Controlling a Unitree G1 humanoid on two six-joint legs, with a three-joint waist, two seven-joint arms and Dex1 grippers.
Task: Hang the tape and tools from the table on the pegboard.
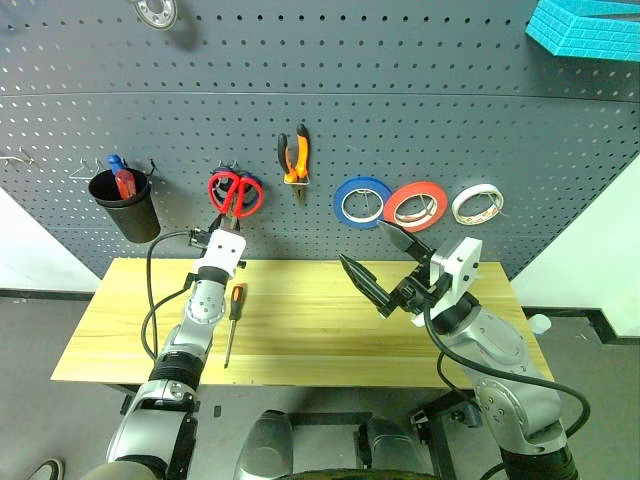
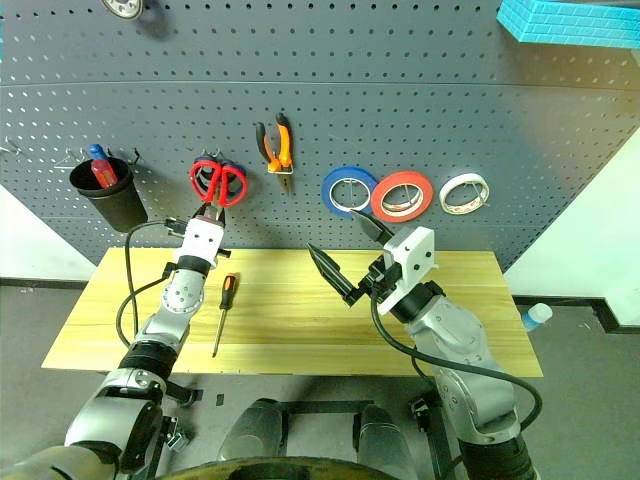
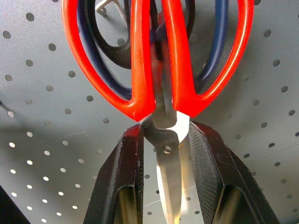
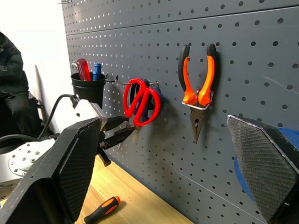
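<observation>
Hanging by its red plastic handle loops on a wire hook, the pair of red-handled steel scissors [image 1: 236, 193] sits on the dark grey perforated pegboard [image 1: 420, 120], in front of a second pair with blue loops [image 3: 93, 70]. The left gripper [image 3: 166, 154] is at the blades just below the loops; its two black fingers [image 3: 124, 172] flank the steel near the pivot, and whether they press on it or stand a little off cannot be told from the wrist view. The right gripper [image 1: 385, 262] hovers above the middle of the table with its jaws wide apart and nothing between them.

Already on the pegboard: the orange-and-black-handled pliers [image 1: 293, 157] to the right of the scissors, then a blue tape roll [image 1: 361, 201], the bright red ring of tape [image 1: 416, 206] and a white roll [image 1: 477, 204] in a row. A black cup [image 1: 126, 205] with red and blue items hangs at the left.

The small orange-and-black-handled screwdriver [image 1: 232, 322] lies flat on the light yellowish wooden table [image 1: 320, 340], just beside the left forearm, handle toward the pegboard.

Step in hand, by judgement: finishing the scissors placement. The next move calls for the left fingers to part fully and draw straight back without dragging the loops off the hook. The screwdriver then remains to be picked up and placed.
</observation>
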